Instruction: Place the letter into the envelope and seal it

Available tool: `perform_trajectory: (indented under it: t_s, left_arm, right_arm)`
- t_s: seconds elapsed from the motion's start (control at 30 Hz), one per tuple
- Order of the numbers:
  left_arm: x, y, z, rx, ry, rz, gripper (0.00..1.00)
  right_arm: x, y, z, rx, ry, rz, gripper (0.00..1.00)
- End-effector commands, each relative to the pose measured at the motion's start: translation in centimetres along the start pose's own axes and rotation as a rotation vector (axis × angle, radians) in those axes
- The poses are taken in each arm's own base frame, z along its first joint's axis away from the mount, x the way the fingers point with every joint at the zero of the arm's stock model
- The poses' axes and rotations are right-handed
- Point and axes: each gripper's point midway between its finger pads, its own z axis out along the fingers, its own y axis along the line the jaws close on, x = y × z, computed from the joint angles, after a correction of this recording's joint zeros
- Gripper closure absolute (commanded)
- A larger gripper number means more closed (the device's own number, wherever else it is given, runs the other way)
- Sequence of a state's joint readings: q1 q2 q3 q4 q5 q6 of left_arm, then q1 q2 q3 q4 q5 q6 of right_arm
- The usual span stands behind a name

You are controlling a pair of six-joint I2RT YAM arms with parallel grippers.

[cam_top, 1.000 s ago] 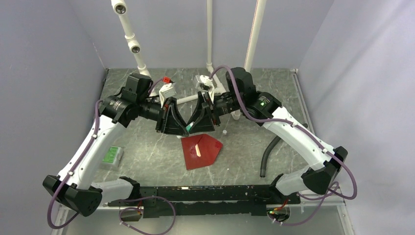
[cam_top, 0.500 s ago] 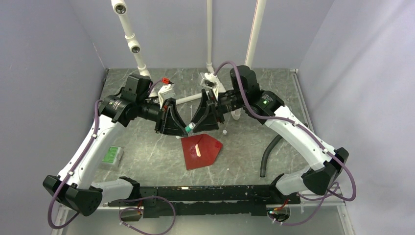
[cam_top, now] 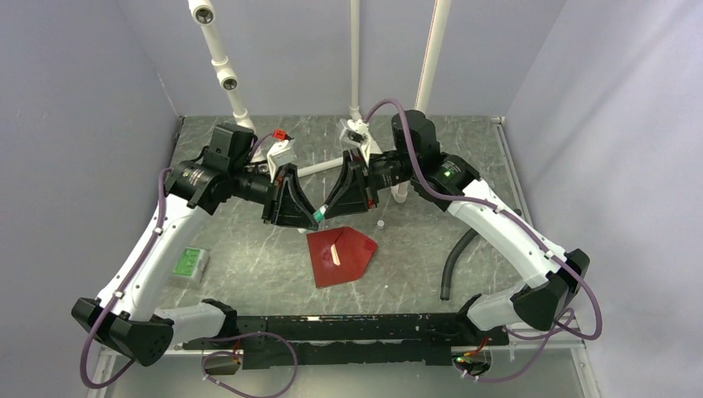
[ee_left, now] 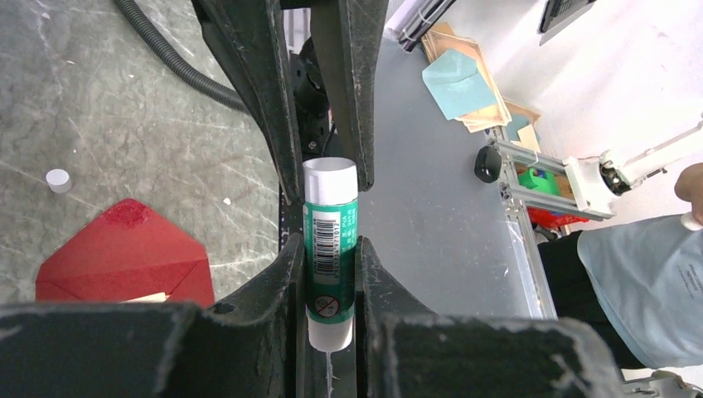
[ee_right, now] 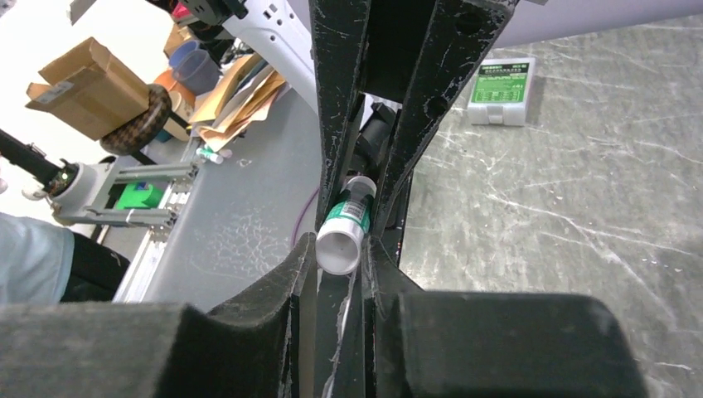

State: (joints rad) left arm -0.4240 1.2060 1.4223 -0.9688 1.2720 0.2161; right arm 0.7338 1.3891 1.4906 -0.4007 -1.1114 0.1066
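Glue stick [ee_left: 332,240] half-hidden between left gripper [ee_left: 328,282], right gripper [ee_right: 344,249]; envelope [ee_left: 124,257] partly hidden

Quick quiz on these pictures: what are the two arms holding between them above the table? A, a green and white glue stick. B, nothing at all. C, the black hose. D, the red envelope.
A: the glue stick sits clamped in the jaws of the left gripper, and the right gripper grips its white end.

Arms angled inward, left end effector [ee_left: 329,249], right end effector [ee_right: 341,247], both pinching glue stick [ee_left: 331,211]
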Motion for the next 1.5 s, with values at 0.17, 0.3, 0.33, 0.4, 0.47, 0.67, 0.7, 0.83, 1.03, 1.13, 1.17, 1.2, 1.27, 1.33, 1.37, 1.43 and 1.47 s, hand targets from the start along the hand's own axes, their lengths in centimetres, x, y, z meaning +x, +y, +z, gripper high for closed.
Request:
perform_trajectory:
  t_s: [0.17,0.3,0.33,0.4,0.47,0.67,0.7,0.83,1.03,1.13,1.17,1.2,1.27,1.33,1.37,1.43,1.47]
  left_arm:
    - [-3.2,2.3,-1.5,-0.261,-0.047,0.143,0.98]
    - [-3.7,4.6,-2.8,-0.430,-0.056,0.191,0.98]
    - [-3.9,5.1,-3.0,-0.462,-0.061,0.200,0.98]
    - [-4.1,5.6,-3.4,-0.498,-0.065,0.223,0.98]
    - [-4.3,6.0,-3.6,-0.523,-0.068,0.239,0.98]
    - [-3.6,5.4,-2.9,-0.455,-0.049,0.217,0.98]
    - [-3.4,4.8,-2.6,-0.417,-0.042,0.206,0.98]
    - [-3.0,2.5,-1.5,-0.261,-0.040,0.169,0.98]
    - [-2.2,0.2,-0.7,-0.077,-0.014,0.116,0.98]
    - [-2.2,-0.3,-0.5,-0.023,-0.009,0.091,0.97]
    - [-2.1,-0.4,-0.5,-0.014,-0.009,0.088,0.98]
    - [-2.1,-0.4,-0.5,-0.008,-0.011,0.085,0.98]
    - [-2.1,-0.4,-0.4,-0.003,-0.016,0.087,0.98]
    - [-2.2,-0.5,-0.4,0.000,-0.023,0.090,0.98]
    - [-2.2,-0.6,-0.4,0.002,-0.026,0.093,0.98]
    - [-2.3,-0.9,-0.4,0.009,-0.029,0.095,0.98]
    - [-2.4,-0.9,-0.4,0.011,-0.030,0.097,0.98]
  right_arm:
    - [-4.6,-4.5,0.3,0.262,-0.158,0.127,1.00]
    - [-5.9,-9.8,-0.4,0.576,-0.304,0.478,1.00]
    - [-5.7,-10.9,-0.9,0.661,-0.347,0.585,1.00]
    - [-5.3,-12.7,-2.2,0.812,-0.454,0.736,1.00]
    - [-5.0,-13.4,-3.1,0.904,-0.527,0.806,1.00]
    - [-7.0,-10.9,-1.6,0.702,-0.456,0.496,0.58]
    - [-7.3,-9.7,-1.8,0.658,-0.436,0.388,0.42]
    - [-5.3,-5.1,-2.3,0.469,-0.310,0.068,0.23]
    - [-2.4,0.7,-1.7,0.169,-0.137,-0.159,0.40]
    - [-2.0,1.8,-1.5,0.090,-0.103,-0.171,0.41]
    - [-1.8,1.7,-1.4,0.080,-0.089,-0.168,0.41]
    - [-1.6,1.5,-1.3,0.078,-0.077,-0.165,0.41]
    - [-1.6,1.1,-1.2,0.086,-0.068,-0.160,0.44]
    - [-2.1,0.5,-1.1,0.112,-0.074,-0.142,0.55]
    - [-2.3,0.5,-1.0,0.110,-0.074,-0.138,0.60]
    - [-2.8,0.4,-1.0,0.112,-0.079,-0.133,0.62]
    - [-2.9,0.4,-0.9,0.114,-0.082,-0.127,0.62]
